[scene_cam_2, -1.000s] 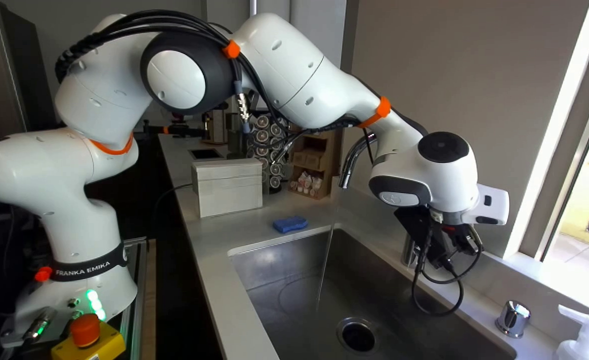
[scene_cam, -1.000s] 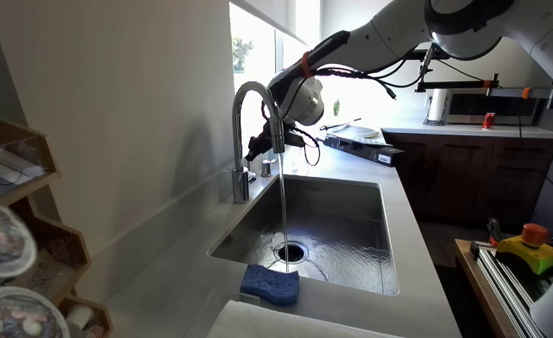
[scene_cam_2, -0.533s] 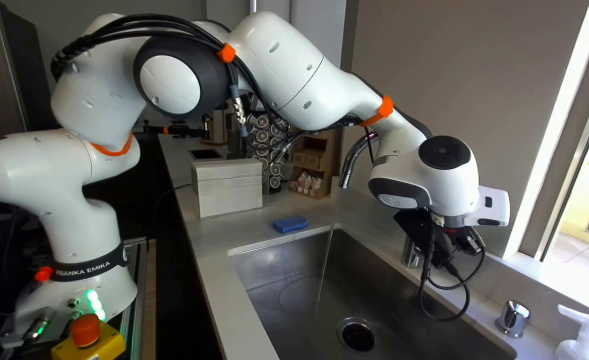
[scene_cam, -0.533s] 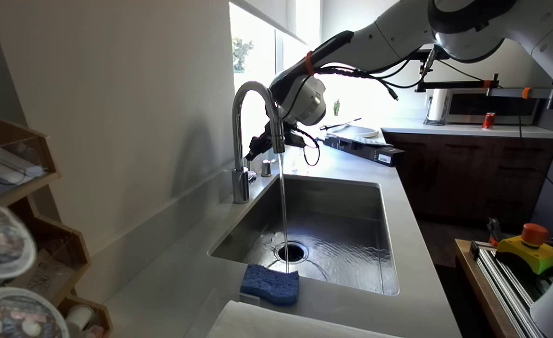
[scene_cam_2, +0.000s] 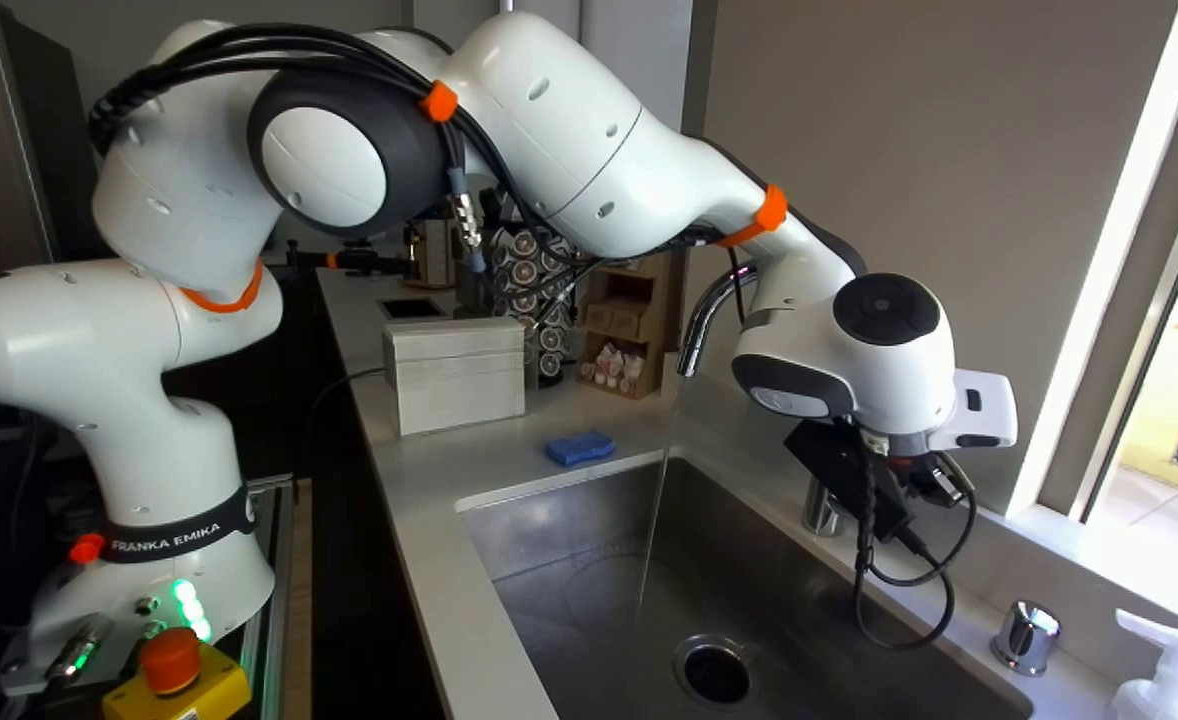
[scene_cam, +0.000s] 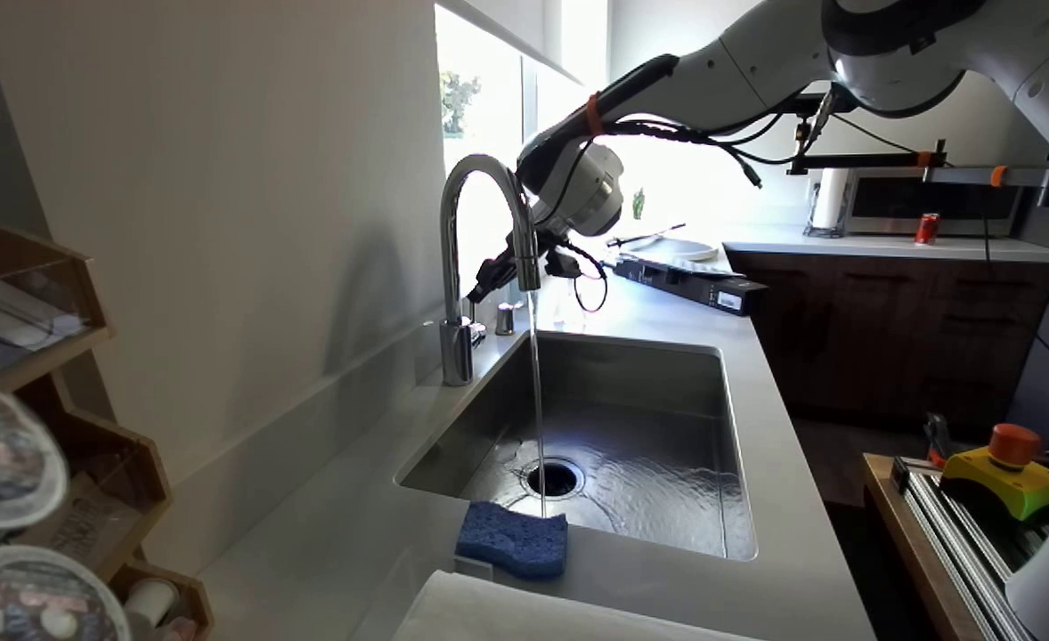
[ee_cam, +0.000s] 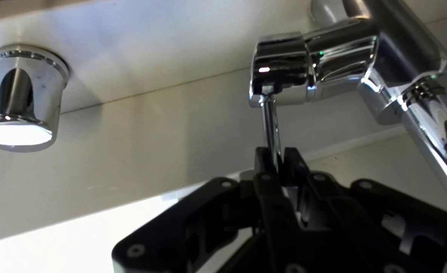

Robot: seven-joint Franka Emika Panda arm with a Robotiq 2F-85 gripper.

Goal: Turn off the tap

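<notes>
1. Nearest in an exterior view, a porous, wavy-sided blue sponge [scene_cam: 512,540] lies on the smooth, pale counter [scene_cam: 783,499].
2. Past the sponge is a rectangular, satin-grey metal sink [scene_cam: 631,365] with a round, dark drain [scene_cam: 554,478] and rippled water [scene_cam: 667,481] across its floor.
3. A slender, polished silver-grey metal tap [scene_cam: 450,258] with a high, arched gooseneck stands upright on the counter, between the sink and the plain beige wall [scene_cam: 248,178]. A thin, clear stream [scene_cam: 535,374] drops from its spout into the sink.
4. In the wrist view, a slim, round, shiny metal lever [ee_cam: 269,117] juts from the side of the tap's base.
5. The black, angular gripper [ee_cam: 277,161] has its two blunt fingers [ee_cam: 262,161] pinched together on that lever, one either side.
6. It hangs from a glossy white, round-jointed arm [scene_cam_2: 599,150].
7. A short, mirror-bright, tapering metal cap [ee_cam: 24,94] stands on the counter, apart from the gripper.
8. Farther back lies a long black box [scene_cam: 680,287].
9. Farthest, a red cylindrical can [scene_cam: 928,229] stands above dark brown cabinets [scene_cam: 890,329].
</notes>
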